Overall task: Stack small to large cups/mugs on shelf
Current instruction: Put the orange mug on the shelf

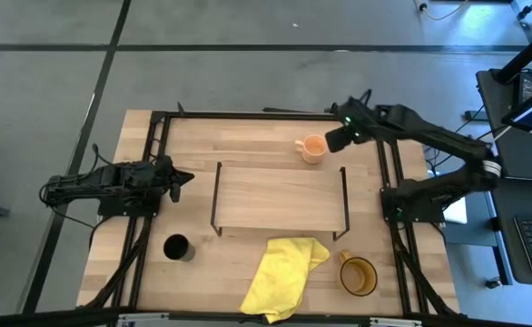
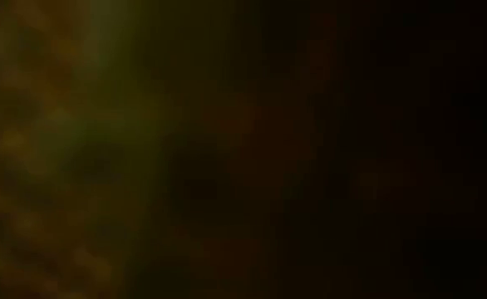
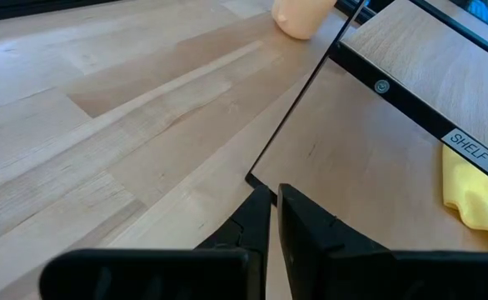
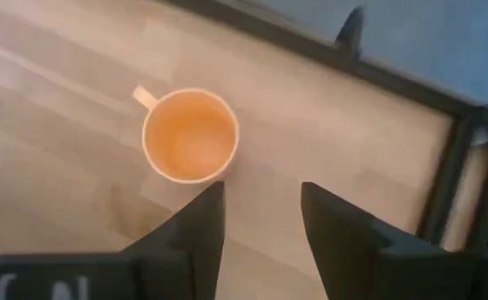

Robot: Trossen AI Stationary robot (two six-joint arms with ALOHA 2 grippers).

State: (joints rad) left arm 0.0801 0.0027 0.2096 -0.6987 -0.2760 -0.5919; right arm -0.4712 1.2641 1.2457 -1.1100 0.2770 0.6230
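Note:
The peach-orange mug (image 1: 312,148) stands upright on the tabletop behind the shelf (image 1: 280,197); it also shows in the right wrist view (image 4: 191,136). My right gripper (image 1: 339,138) is open just right of the mug and above it, touching nothing. The small black cup (image 1: 177,247) stands near the front left. The amber mug (image 1: 358,275) stands near the front right. My left gripper (image 1: 182,179) is shut and empty at the table's left, left of the shelf.
A yellow cloth (image 1: 282,275) lies crumpled in front of the shelf, between the black cup and the amber mug. A black metal frame (image 1: 248,113) runs along the table's edges. The low view is dark and shows nothing.

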